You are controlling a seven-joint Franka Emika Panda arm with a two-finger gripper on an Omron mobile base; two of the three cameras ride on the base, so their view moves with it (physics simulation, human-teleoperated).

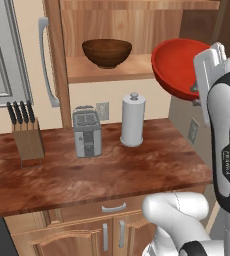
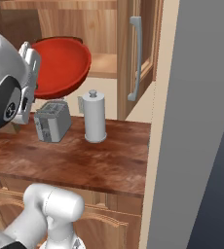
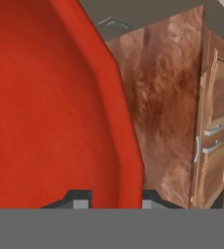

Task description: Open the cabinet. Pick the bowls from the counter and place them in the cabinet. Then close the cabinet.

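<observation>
Gripper (image 3: 109, 197) pinches the rim of the glossy red bowl (image 1: 174, 67), raised tilted at the left base view's upper right. Dark wooden bowl (image 1: 107, 52) sits on the open cabinet (image 1: 112, 70) shelf, top centre, above the wood-grain counter (image 1: 112, 175).

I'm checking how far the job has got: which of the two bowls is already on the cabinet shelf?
The dark brown wooden bowl sits upright on the shelf. The red bowl is tilted in the air, its rim pinched in the gripper.
</observation>
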